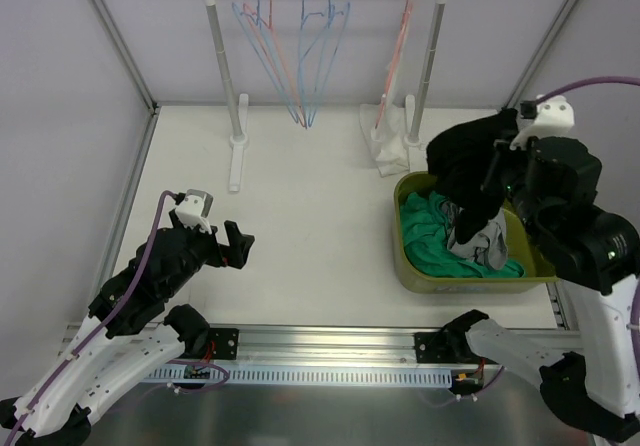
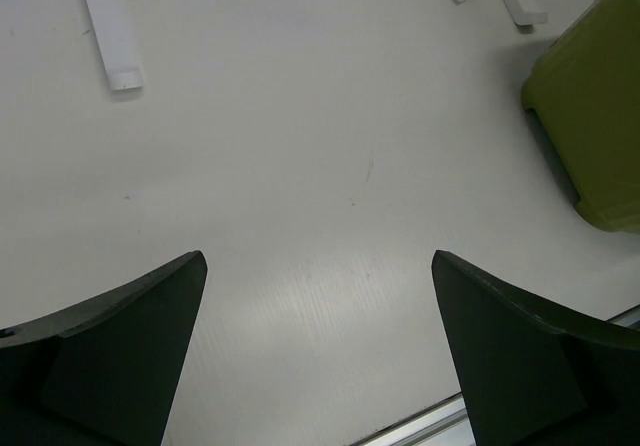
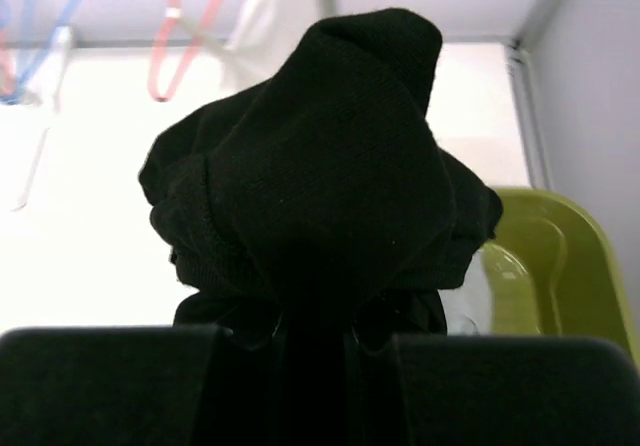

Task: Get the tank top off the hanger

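Note:
A bunched black tank top [image 1: 462, 158] hangs above the far end of the olive bin [image 1: 408, 266]. My right gripper [image 3: 318, 331] is shut on it, and the dark cloth [image 3: 330, 166] fills the gap between the jaws and hides the fingertips. No hanger is in the fabric. Several empty blue and red hangers [image 1: 300, 56] hang on the rail at the back. My left gripper [image 1: 238, 246] hovers well above the bare table at the near left, its jaws wide open [image 2: 318, 266] with nothing between them.
The bin holds green [image 1: 430, 231] and grey [image 1: 480, 241] clothes. A white garment [image 1: 385, 136] hangs from a red hanger beside the rack's right post [image 1: 430, 56]. The rack's left post and foot [image 1: 232, 136] stand at the back left. The bin's corner [image 2: 590, 116] shows right of the left gripper.

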Controlling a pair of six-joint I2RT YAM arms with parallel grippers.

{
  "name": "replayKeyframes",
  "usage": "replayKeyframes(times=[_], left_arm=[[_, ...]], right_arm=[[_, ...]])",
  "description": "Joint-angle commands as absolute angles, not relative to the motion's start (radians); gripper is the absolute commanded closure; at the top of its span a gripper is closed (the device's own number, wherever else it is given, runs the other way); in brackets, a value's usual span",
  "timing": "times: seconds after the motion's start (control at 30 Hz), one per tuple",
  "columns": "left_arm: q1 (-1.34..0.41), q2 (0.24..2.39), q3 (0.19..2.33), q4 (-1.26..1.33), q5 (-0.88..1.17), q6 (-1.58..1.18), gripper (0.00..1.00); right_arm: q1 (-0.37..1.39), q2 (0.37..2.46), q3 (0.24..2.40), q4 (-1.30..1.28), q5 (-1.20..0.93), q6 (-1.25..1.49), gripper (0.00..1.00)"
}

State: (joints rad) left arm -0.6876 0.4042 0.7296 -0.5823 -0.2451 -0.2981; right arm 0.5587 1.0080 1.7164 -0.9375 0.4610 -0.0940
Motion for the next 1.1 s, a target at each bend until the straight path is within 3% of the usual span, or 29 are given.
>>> replayKeyframes(times=[0.0,0.17,0.3,0.4,0.57,0.6,0.67,0.7,0.8,0.9,1.07], left_arm=[[-0.692,0.399,0.741,-0.588,-0.261,-0.282,0.01],[-0.692,0.391,0.738,-0.588,-0.250,-0.284,0.01],[-0.692,0.385,0.739,-0.589,-0.239,-0.284,0.01],[-0.692,0.379,0.739,-0.588,-0.235,-0.285,0.01],[-0.692,0.373,0.744,-0.589,-0.239,-0.313,0.01],[-0.693,0.367,0.753,-0.591,-0.238,-0.330,0.01],[-0.693,0.341,0.767,-0.586,-0.212,-0.394,0.01],[-0.692,0.330,0.787,-0.587,-0.224,-0.429,0.01],[-0.692,0.278,0.811,-0.581,-0.275,-0.549,0.01],[-0.692,0.252,0.853,-0.555,-0.269,-0.586,0.01],[-0.692,0.423,1.026,-0.525,-0.158,-0.555,0.01]], right_arm=[[0.404,0.948,1.671,-1.017,0.435,-0.103,1.00],[0.094,0.916,1.501,-1.009,0.183,-0.031,1.00],[-0.116,0.913,1.284,-0.858,0.100,0.058,1.00],[-0.216,0.934,1.051,-0.667,-0.037,0.142,1.00],[-0.245,1.126,0.891,-0.572,-0.020,0.178,0.99],[-0.245,1.135,0.856,-0.557,-0.014,0.179,0.89],[-0.245,1.091,0.816,-0.529,0.024,0.187,0.81],[-0.245,1.036,0.807,-0.531,0.044,0.189,0.61],[-0.245,0.951,0.859,-0.613,0.113,0.164,0.30],[-0.245,0.911,0.968,-0.696,0.172,0.143,0.18],[-0.245,0.836,1.089,-0.784,0.302,0.104,0.01]])
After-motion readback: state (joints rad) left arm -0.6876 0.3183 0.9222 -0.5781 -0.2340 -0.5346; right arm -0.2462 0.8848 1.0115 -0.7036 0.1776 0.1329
